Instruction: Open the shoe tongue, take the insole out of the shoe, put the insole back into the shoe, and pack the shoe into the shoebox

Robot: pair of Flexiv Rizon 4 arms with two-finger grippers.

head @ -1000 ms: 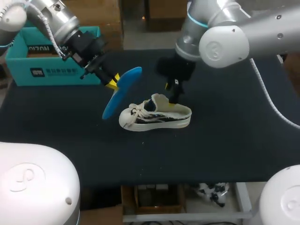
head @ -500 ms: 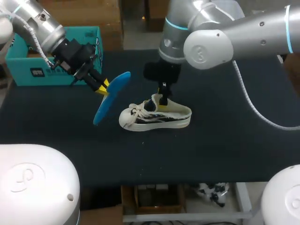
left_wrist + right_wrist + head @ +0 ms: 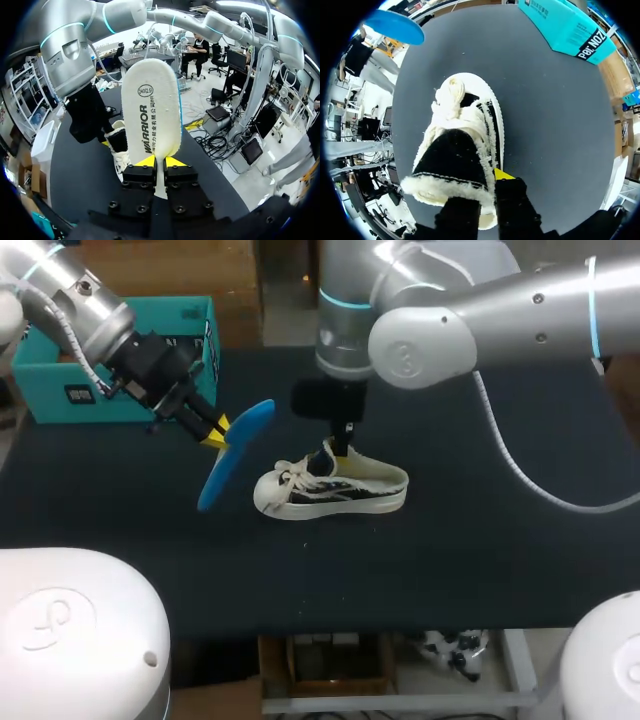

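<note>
Left hand (image 3: 213, 430) up over the left half of the desk (image 3: 480, 550), closed tight on the insole (image 3: 232, 453), yellow tips pinching its narrow middle; the blue side faces up in the head view and one end slants down and nearer, clear of the desk. Left wrist view: hand (image 3: 159, 161) clamped on the narrow middle of the insole (image 3: 151, 117), its pale printed side toward the camera, standing straight out ahead of the fingers. Shoe (image 3: 335, 485) upright on its sole about mid-desk, toe pointing left, laces loose, just right of the insole's low end and apart from it. Right hand (image 3: 341, 445) comes down from the far side onto the shoe's opening, at the shoe tongue (image 3: 330, 452), which stands up off the laces. Right wrist view: hand (image 3: 487, 192) narrowed onto the fleecy edge of the shoe tongue (image 3: 451, 157), one yellow tip showing against that edge, the other hidden behind the dark lining; shoe (image 3: 470, 82) runs ahead of the hand, toe away. Teal shoebox (image 3: 110, 360) at the far left corner of the desk, well apart from the shoe, behind the left arm; it shows also in the right wrist view (image 3: 567, 25), beyond the shoe, with the insole (image 3: 395, 26) off to the other side
</note>
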